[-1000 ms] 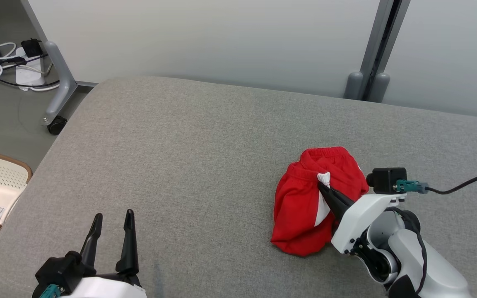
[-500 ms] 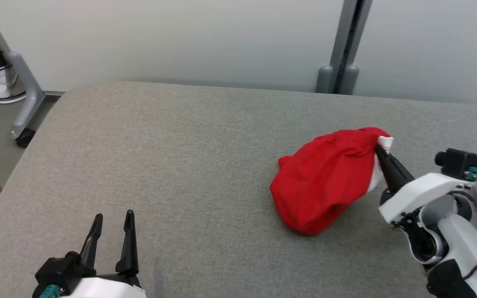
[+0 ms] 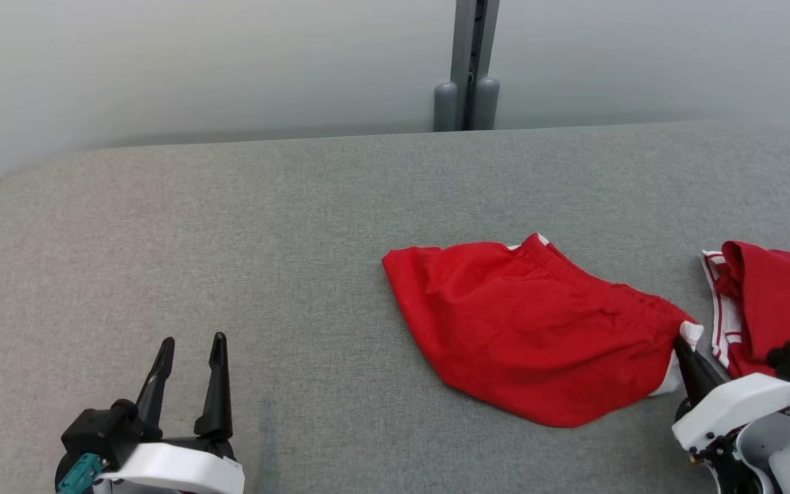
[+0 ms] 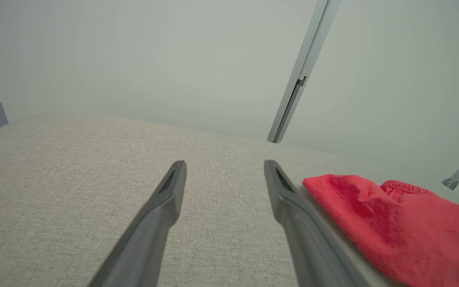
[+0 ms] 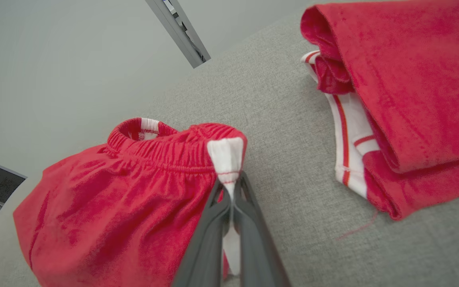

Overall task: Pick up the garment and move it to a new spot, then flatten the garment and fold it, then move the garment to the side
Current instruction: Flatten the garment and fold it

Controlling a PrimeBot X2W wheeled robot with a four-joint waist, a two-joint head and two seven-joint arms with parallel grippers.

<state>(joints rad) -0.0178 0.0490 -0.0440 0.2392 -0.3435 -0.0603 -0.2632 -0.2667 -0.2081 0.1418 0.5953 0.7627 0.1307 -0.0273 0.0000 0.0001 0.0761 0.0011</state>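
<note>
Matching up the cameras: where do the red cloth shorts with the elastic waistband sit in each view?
Head view: red cloth shorts, right of centre.
Left wrist view: shorts, lower right.
Right wrist view: shorts, lower left.
Shared landmark: grey upright metal post.

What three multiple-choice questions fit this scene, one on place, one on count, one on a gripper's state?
1. Where is the folded red garment from the red shorts? A: robot's right. B: robot's left. C: on top.
2. How many red garments lie on the grey surface? A: one. B: two. C: three.
3. The right gripper is: A: open. B: shut on the shorts' white stripe. C: shut on nothing.
Answers: A, the head view shows it right of the shorts; B, two separate garments; B, it pinches the stripe.
</note>
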